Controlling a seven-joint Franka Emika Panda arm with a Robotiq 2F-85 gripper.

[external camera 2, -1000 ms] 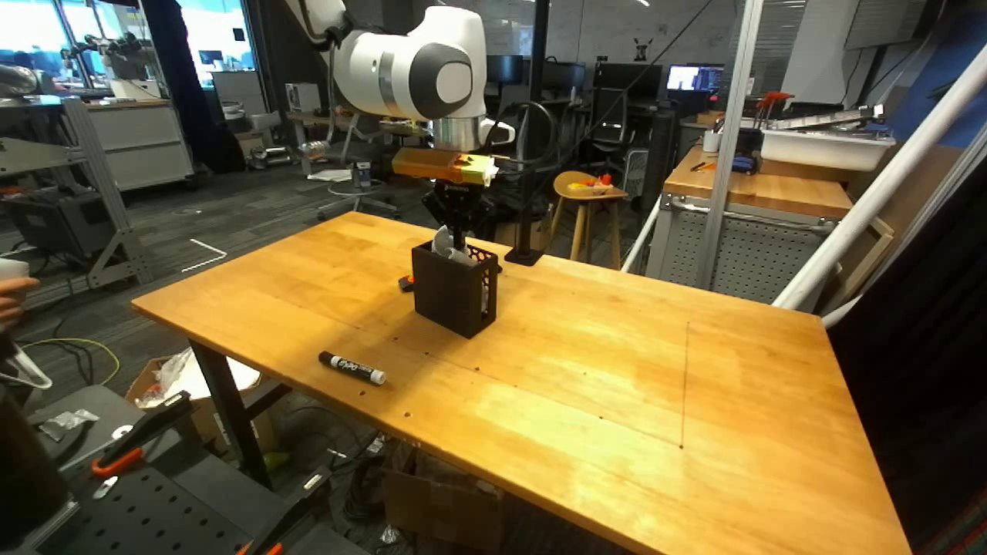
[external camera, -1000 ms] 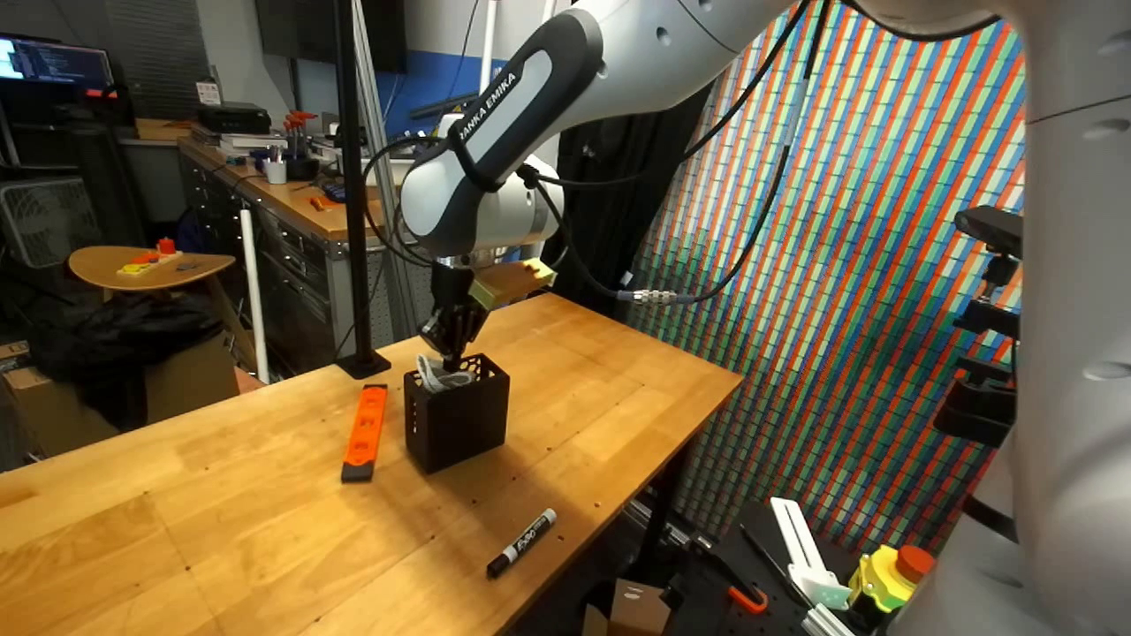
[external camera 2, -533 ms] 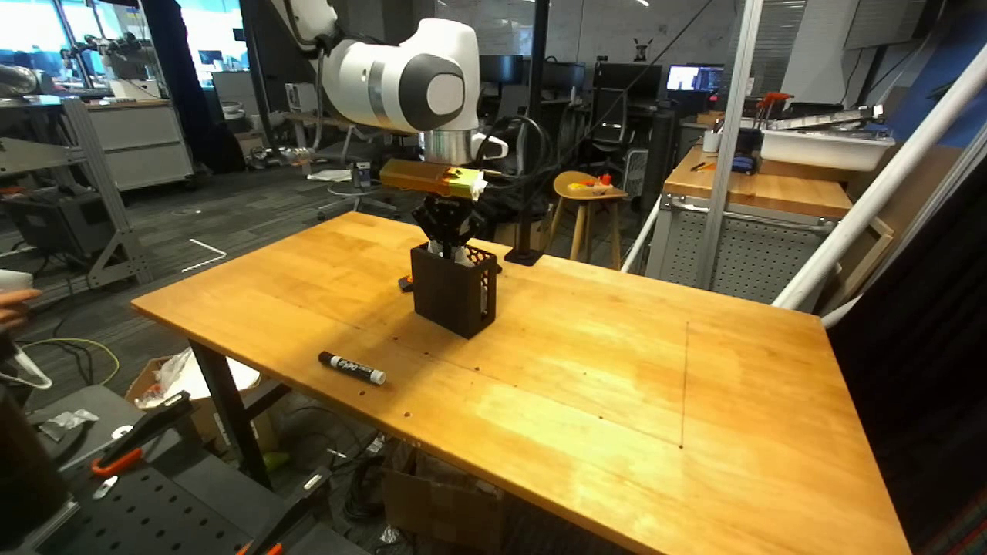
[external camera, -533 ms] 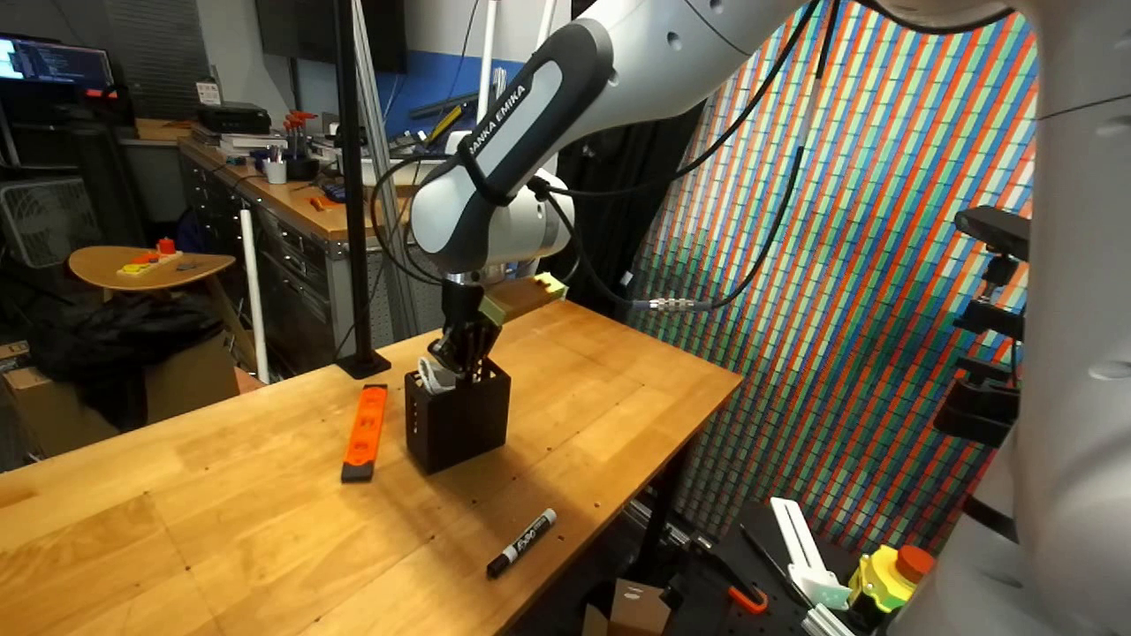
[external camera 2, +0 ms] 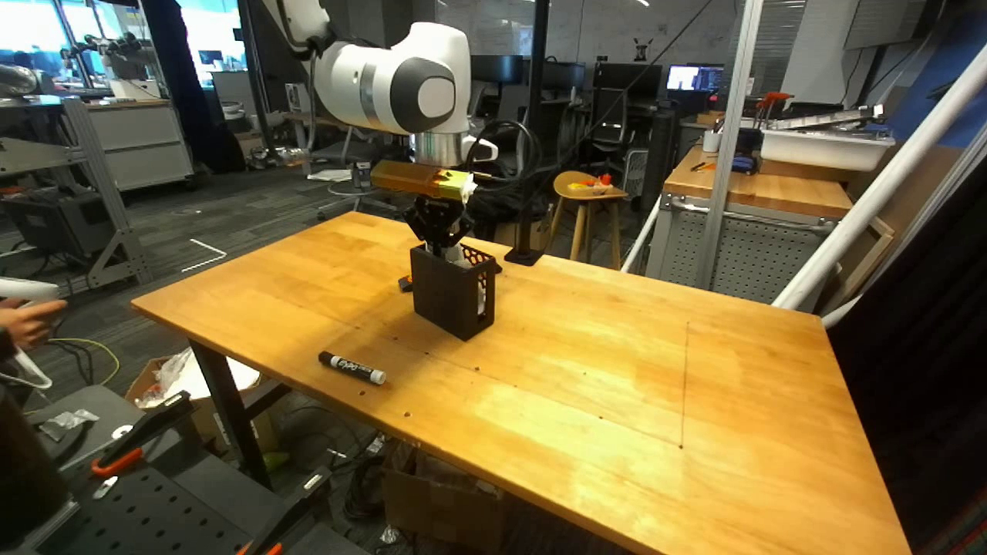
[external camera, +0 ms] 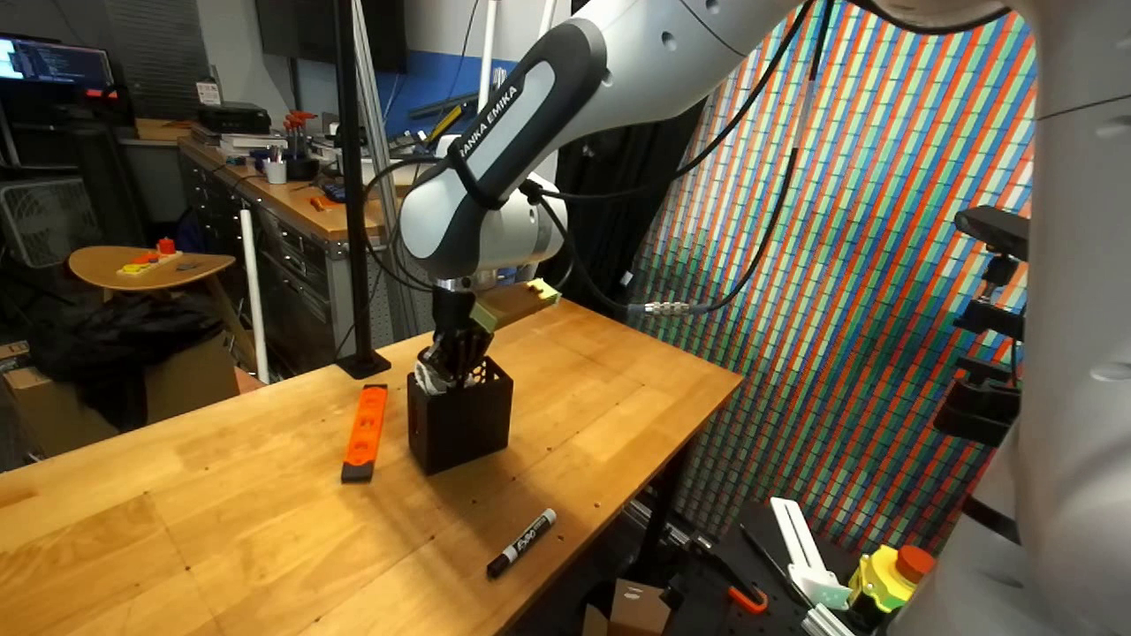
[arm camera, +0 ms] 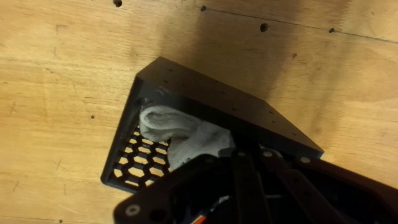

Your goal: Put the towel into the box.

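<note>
The black box (external camera: pixel 459 433) stands upright on the wooden table, also in the other exterior picture (external camera 2: pixel 447 297). In the wrist view its plain wall (arm camera: pixel 217 96) and a honeycomb side show. The grey-white towel (arm camera: pixel 202 140) lies bunched inside the box. Parts of it show at the rim in both exterior views (external camera: pixel 427 380) (external camera 2: pixel 461 257). My gripper (external camera: pixel 455 375) points down into the box, its fingers close together beside the towel (arm camera: pixel 250 146). The fingertips are hidden inside the box, below the rim (external camera 2: pixel 438 250). I see no towel between the fingers.
An orange level (external camera: pixel 367 428) lies beside the box. A black marker (external camera: pixel 521 543) lies near the table's edge, also in an exterior view (external camera 2: pixel 352 368). A black post (external camera 2: pixel 524 257) stands at the table's far edge, behind the box.
My gripper has come down deeper into the box and shifted sideways towards the towel's end. The towel sits lower at the rim. The box has shifted very slightly.
</note>
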